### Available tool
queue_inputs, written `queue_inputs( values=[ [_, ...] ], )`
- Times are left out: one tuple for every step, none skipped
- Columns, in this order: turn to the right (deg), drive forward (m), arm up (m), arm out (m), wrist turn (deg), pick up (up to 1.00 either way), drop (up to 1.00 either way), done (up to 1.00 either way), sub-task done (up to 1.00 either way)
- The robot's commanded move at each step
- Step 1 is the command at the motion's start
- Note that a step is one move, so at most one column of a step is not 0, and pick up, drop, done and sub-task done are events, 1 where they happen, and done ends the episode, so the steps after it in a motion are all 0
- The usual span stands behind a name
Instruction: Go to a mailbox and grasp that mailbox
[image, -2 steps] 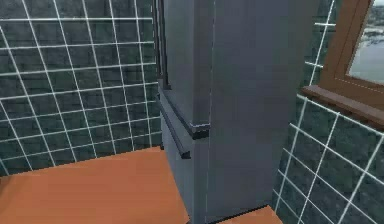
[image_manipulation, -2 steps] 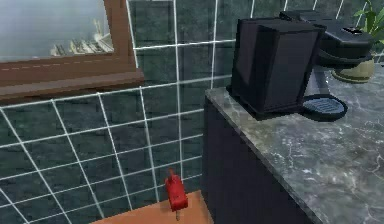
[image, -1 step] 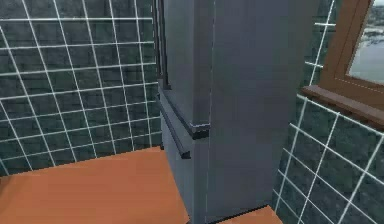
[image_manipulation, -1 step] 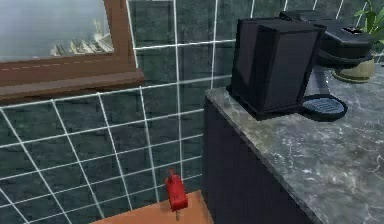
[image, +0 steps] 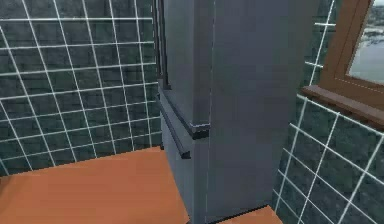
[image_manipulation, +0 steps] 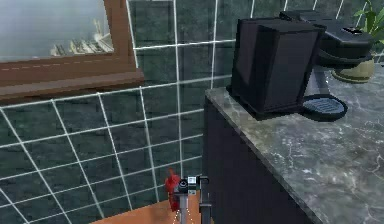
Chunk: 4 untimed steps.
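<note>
Done: nothing I can confirm.
Left: reach the mailbox, grasp it.
My pincer (image_manipulation: 181, 196): by small red blob (image_manipulation: 172, 186), near dark stone counter (image_manipulation: 300, 150); grip cannot tell.

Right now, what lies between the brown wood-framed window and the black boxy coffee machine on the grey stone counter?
In the arm side view, bare dark green tiled wall spans from the window to the coffee machine.

fridge (image: 240, 80): top cut off | plant (image_manipulation: 357, 68): cut by right edge | small red thing (image_manipulation: 172, 188): too small to tell
</note>
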Motion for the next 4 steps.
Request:
queue_inputs(
  values=[
    [0.0, 0.0, 0.0, 0.0, 45.0, 0.0, 0.0, 0.0, 0.0],
    [0.0, 0.0, 0.0, 0.0, 45.0, 0.0, 0.0, 0.0, 0.0],
    [0.0, 0.0, 0.0, 0.0, 45.0, 0.0, 0.0, 0.0, 0.0],
    [0.0, 0.0, 0.0, 0.0, 18.0, 0.0, 0.0, 0.0, 0.0]
  ],
)
